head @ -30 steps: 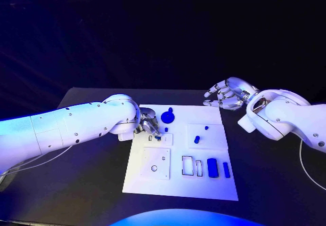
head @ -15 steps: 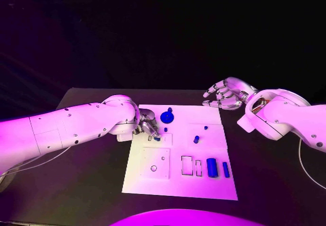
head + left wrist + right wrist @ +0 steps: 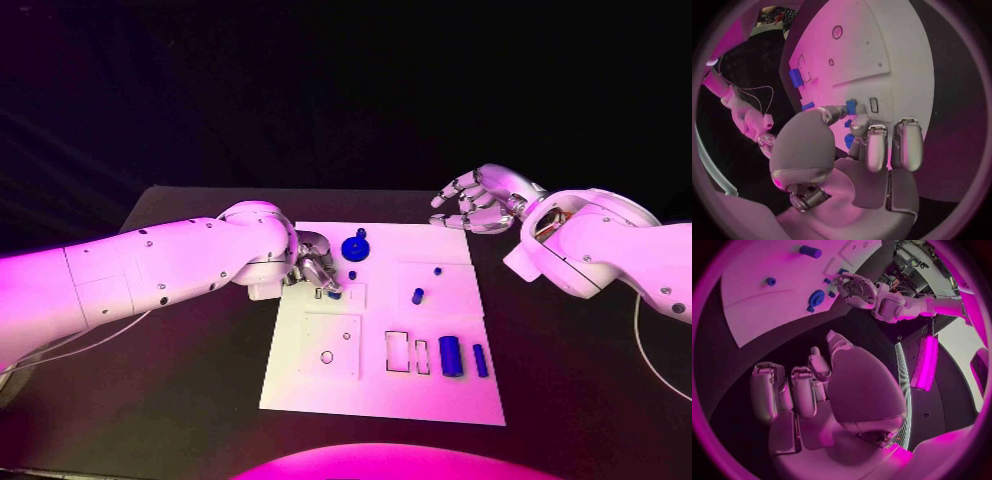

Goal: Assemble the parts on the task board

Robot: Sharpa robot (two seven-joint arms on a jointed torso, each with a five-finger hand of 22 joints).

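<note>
The left hand (image 3: 317, 270) is down on the task board (image 3: 378, 400), at its left edge, with its fingertips (image 3: 852, 107) closed round a small blue part (image 3: 333, 292); the left wrist view shows this pinch plainly, the blue piece caught between the thumb and a finger just beside a small rectangular slot (image 3: 874, 104), where the head view shows little more than a blue speck under the knuckles. Which way that pinched part points I cannot tell. Just beyond the left hand, toward the far edge of the board, sits a round blue knob part (image 3: 355, 248), and a tiny blue piece (image 3: 352, 275) lies beside the fingers. Toward the middle of the board a short blue peg (image 3: 417, 296) stands in a raised white square. Near the board's right edge two blue bars (image 3: 450, 356) lie side by side, long axes running from near edge to far edge, next to two empty rectangular slots (image 3: 397, 352). The right hand (image 3: 477, 200) hovers off the board's far right corner over the black table (image 3: 188, 300), fingers curled loosely and apart, holding nothing; the right wrist view confirms its empty palm (image 3: 848, 385).
</note>
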